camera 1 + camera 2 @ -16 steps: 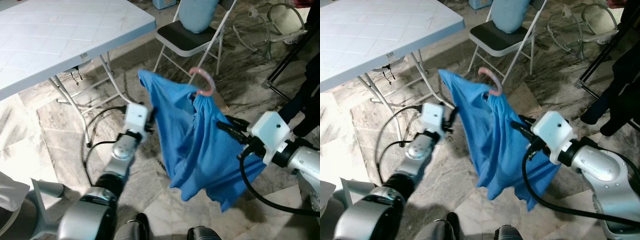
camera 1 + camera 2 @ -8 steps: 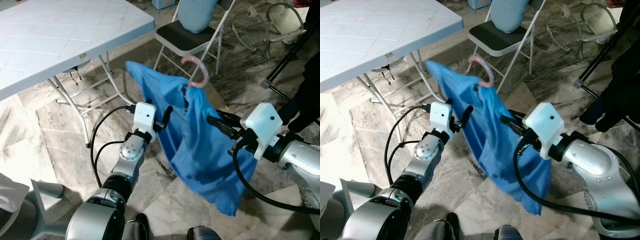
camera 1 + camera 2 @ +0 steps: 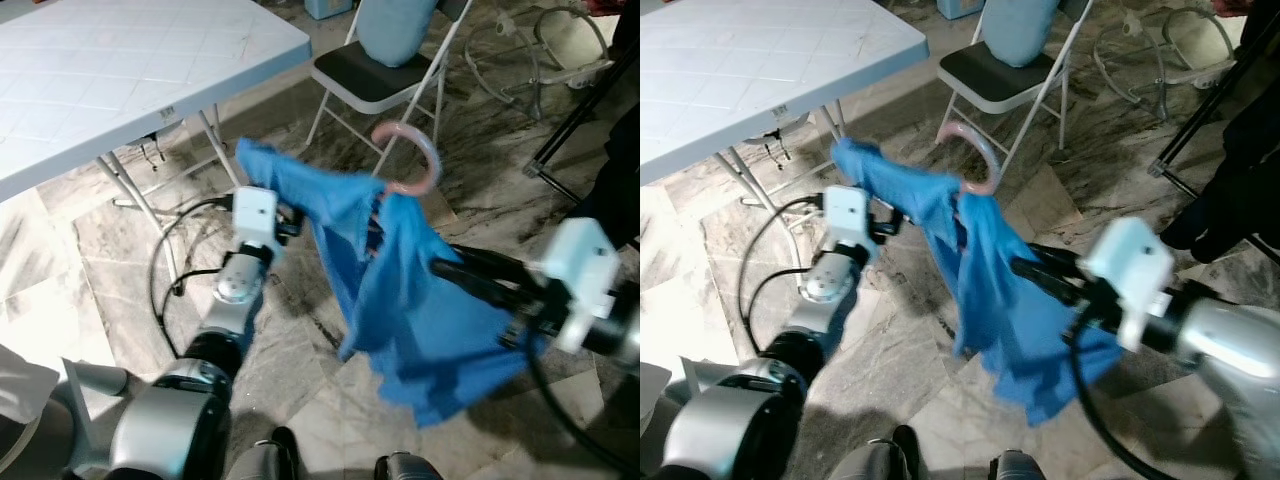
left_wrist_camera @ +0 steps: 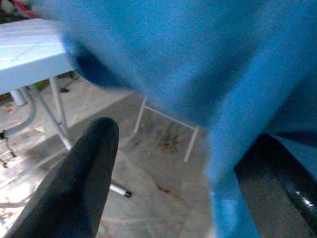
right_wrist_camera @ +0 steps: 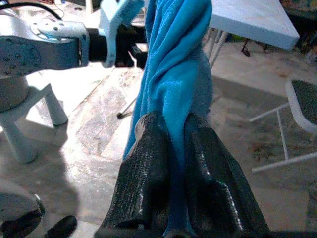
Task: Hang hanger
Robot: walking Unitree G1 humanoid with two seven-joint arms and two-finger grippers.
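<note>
The white folding bench [image 3: 150, 60] stands at ten o'clock, carrying nothing of the task. The left gripper [image 3: 290, 222] sits at the near shoulder of the blue shirt [image 3: 420, 310]; in its wrist view the jaws are spread, cloth between them but not pinched. The pink hanger [image 3: 412, 160] rides mid-air at centre, its hook rising at one o'clock from the collar and curling back down. The hanger's shoulders are hidden under cloth; judging by the drape, its long axis runs from ten o'clock down to four. The right gripper [image 5: 171, 163] has its jaws pressed on a fold of the shirt, at four o'clock from the hook.

To do this step well, I would keep the hook uppermost and free of cloth, steady the swing, and carry it level toward a rail; none is visible here.
</note>
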